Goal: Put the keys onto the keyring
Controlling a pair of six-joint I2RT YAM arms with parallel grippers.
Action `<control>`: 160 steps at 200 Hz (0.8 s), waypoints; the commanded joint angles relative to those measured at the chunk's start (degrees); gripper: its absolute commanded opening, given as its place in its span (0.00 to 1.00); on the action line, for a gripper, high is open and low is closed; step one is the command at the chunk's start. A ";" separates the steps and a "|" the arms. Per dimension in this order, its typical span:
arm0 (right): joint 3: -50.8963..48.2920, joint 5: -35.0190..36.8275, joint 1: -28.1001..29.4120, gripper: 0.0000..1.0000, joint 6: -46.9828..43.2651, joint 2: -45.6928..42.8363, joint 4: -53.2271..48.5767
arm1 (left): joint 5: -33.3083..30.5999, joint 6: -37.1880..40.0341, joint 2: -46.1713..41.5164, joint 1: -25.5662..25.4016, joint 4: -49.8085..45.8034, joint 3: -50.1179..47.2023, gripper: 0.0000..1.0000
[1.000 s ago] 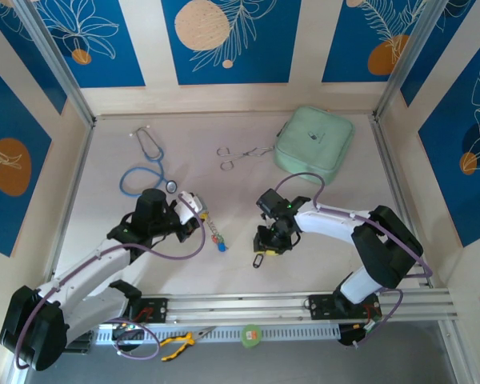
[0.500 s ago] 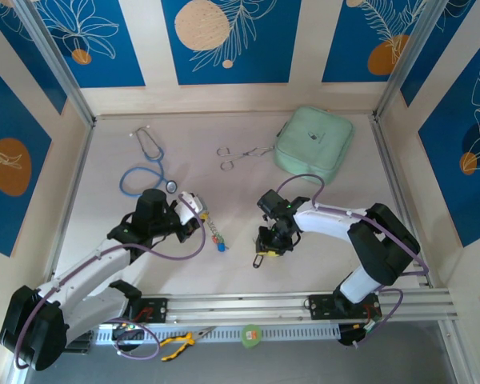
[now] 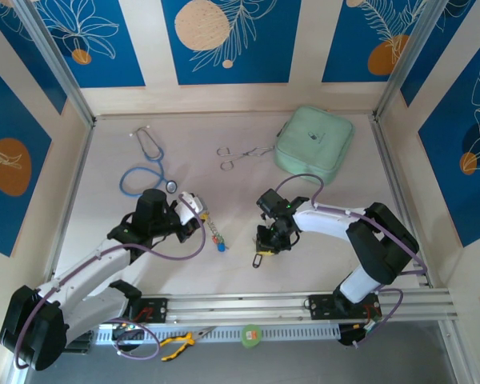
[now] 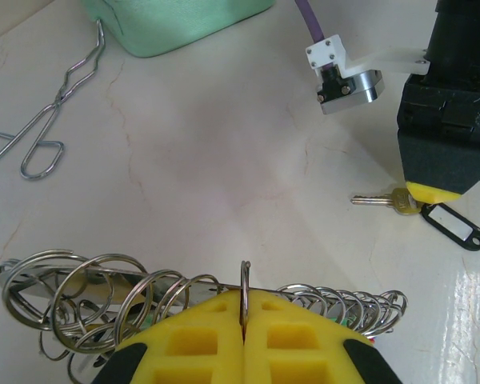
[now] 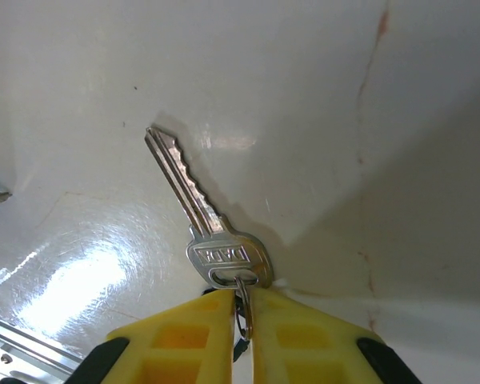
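My left gripper [image 4: 245, 300] is shut on one upright steel ring of the keyring [image 4: 88, 288], a row of steel split rings held above the table [image 3: 216, 234]. Bits of green and red show under the rings. A metal key [image 5: 200, 216] lies flat on the table right of centre [image 3: 258, 258], with a black tag [image 4: 454, 227] attached. My right gripper [image 5: 242, 296] is down at the key's head. Its yellow pads are closing on the small split ring [image 5: 242, 314] that passes through the key's hole. In the left wrist view the right gripper [image 4: 432, 192] stands over the key [image 4: 384, 200].
Steel forceps [image 3: 240, 154] lie at the back middle, beside a mint-green pouch [image 3: 314, 142]. A blue-tubed stethoscope [image 3: 148, 164] lies at the back left. A metal rail [image 3: 304, 304] runs along the near edge, with yellow-handled pliers [image 3: 184, 342] below it.
The right gripper's jaws are closing onto the key's small ring. The left arm and its ring have stayed put.
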 commanded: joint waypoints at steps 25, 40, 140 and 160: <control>0.45 -0.65 -0.01 0.10 0.43 0.82 -0.83 | 0.90 1.10 -0.15 -0.67 0.62 1.98 0.00; 0.54 -0.75 -0.01 0.10 0.52 1.11 -0.65 | 0.88 1.15 -0.16 -0.63 0.53 2.05 0.00; 1.33 3.07 0.84 0.00 -1.76 -4.32 -4.18 | 0.60 1.41 -1.04 -0.79 -0.70 2.54 0.00; 2.50 6.79 2.30 0.00 -5.15 -7.34 -5.21 | 0.79 1.21 -1.55 -0.81 -0.24 2.19 0.00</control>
